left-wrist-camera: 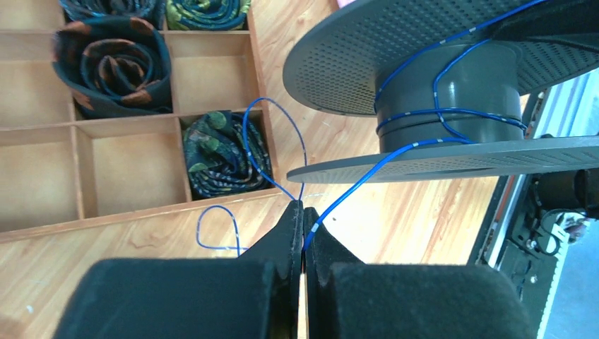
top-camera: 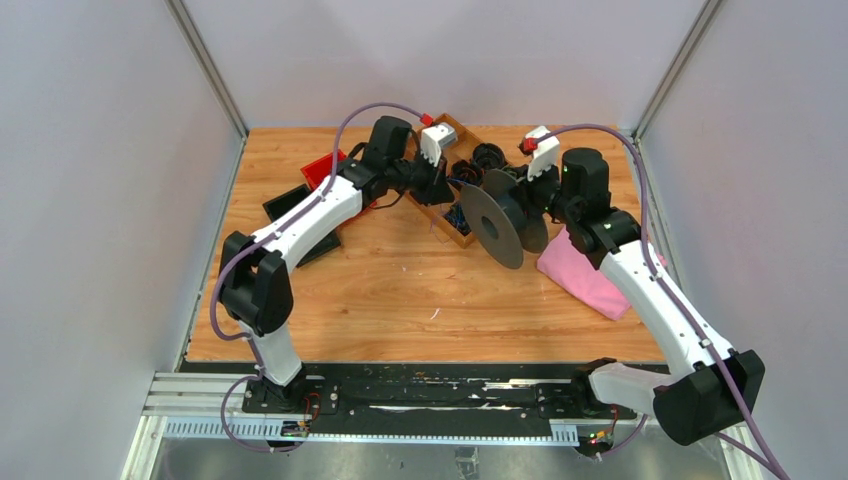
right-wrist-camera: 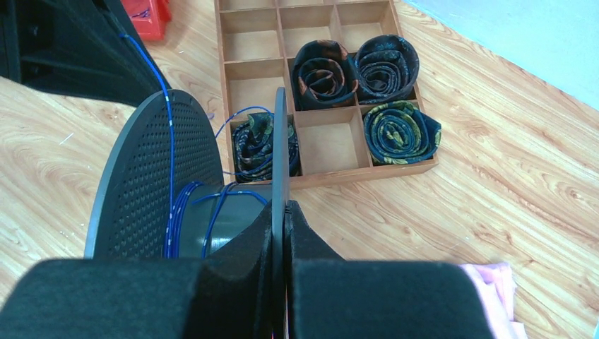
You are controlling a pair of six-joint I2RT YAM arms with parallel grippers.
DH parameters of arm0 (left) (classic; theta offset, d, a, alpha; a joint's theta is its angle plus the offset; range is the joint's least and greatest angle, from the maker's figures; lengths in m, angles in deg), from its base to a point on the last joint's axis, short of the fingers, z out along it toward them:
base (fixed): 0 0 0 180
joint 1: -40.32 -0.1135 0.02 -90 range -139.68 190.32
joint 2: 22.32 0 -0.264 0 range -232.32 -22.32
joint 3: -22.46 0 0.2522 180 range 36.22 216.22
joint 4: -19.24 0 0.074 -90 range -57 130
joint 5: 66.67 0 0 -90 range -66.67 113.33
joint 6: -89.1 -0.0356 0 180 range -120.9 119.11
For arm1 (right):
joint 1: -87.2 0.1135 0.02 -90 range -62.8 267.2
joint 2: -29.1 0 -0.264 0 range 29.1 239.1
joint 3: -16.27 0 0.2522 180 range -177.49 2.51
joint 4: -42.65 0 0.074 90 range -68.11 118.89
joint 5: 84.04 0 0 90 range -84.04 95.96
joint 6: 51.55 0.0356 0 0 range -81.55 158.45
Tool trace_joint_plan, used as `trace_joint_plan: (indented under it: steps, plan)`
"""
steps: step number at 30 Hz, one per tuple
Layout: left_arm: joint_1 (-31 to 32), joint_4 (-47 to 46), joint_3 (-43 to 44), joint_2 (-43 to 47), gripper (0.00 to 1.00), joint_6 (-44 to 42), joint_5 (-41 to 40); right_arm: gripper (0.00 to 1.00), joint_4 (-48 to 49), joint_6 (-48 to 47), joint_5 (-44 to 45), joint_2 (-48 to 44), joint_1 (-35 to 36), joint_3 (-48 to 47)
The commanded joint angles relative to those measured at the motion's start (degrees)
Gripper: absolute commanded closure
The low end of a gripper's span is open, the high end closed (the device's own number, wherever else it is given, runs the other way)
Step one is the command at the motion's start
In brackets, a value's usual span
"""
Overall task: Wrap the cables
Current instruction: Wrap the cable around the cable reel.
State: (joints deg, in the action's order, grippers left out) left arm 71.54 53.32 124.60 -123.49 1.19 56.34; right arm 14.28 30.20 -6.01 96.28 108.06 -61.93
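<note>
A thin blue cable (left-wrist-camera: 351,192) runs from several turns round the hub of a dark grey spool (left-wrist-camera: 452,85) down into my left gripper (left-wrist-camera: 302,207), which is shut on it. Past the fingers the cable's slack lies in loops (left-wrist-camera: 212,210) on the table and over the tray. The same cable (right-wrist-camera: 172,205) shows wound on the spool (right-wrist-camera: 152,176) in the right wrist view. My right gripper (right-wrist-camera: 281,205) is shut on the edge of one spool flange and holds the spool (top-camera: 497,222) tilted above the table. The left gripper (top-camera: 440,185) sits just left of it.
A wooden compartment tray (right-wrist-camera: 325,176) with rolled patterned ties (right-wrist-camera: 399,131) stands right behind the spool. A pink cloth (top-camera: 585,280) lies under the right arm. A red box (top-camera: 325,168) and black flat pieces (top-camera: 290,205) lie at the back left.
</note>
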Motion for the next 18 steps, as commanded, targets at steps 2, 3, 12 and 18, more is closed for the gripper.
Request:
trace_joint_plan:
  steps: [2,3,12,18]
  plan:
    - [-2.1,3.7,3.3,1.7,1.0,-4.4,-3.8,0.99,2.4,0.8,-3.0,-1.9,-1.6,-3.2]
    - [-2.4,4.1,3.6,1.6,1.0,-4.6,-4.1,0.99,2.2,0.9,-3.7,-2.0,-1.7,-3.6]
    - [-3.5,8.0,6.2,0.9,0.99,-9.1,-10.6,0.99,-0.8,0.6,-8.0,-2.4,-2.2,-6.9]
    - [-3.5,7.9,5.3,1.3,0.95,-11.1,-13.7,0.99,-1.9,2.1,-9.7,-2.3,-2.7,-8.7]
